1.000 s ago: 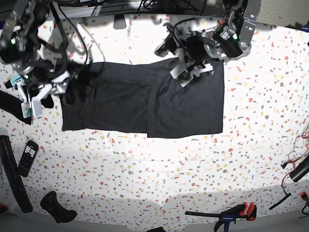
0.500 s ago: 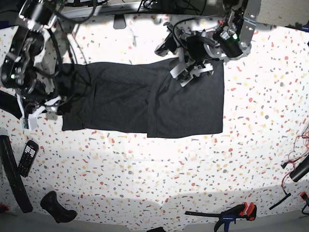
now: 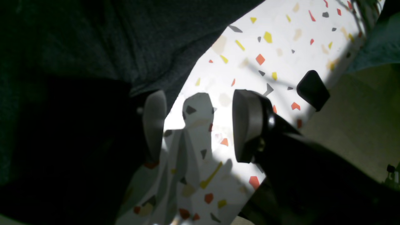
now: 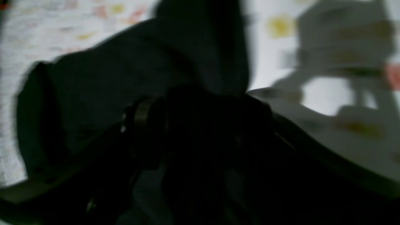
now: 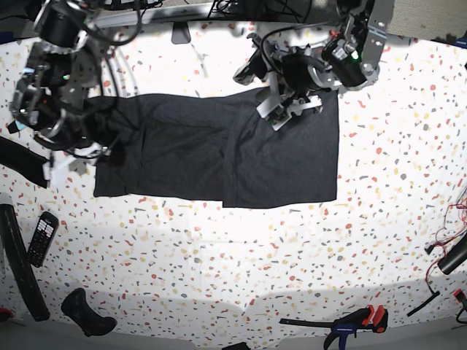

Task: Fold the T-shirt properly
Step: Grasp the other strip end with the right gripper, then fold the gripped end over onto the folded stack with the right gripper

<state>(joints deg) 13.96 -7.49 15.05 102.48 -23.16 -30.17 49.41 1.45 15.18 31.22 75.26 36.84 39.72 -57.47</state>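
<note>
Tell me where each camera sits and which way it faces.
Base: overhead, looking down on the speckled table, the T-shirt and both arms.
Left wrist: on the left arm, looking past the open left end effector at the shirt's edge and tabletop.
Right wrist: on the right arm, close over dark cloth, blurred; its end effector is not discernible.
Shared: all show the T-shirt and table.

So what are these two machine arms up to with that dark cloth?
Two robot arms are working on a dark charcoal cloth T-shirt spread on a speckled white table, part folded. The left pincer is open over bare table by the shirt's edge, holding nothing. The right pincer sits at the shirt's opposite end; its close-up is too blurred to show a grip.
</note>
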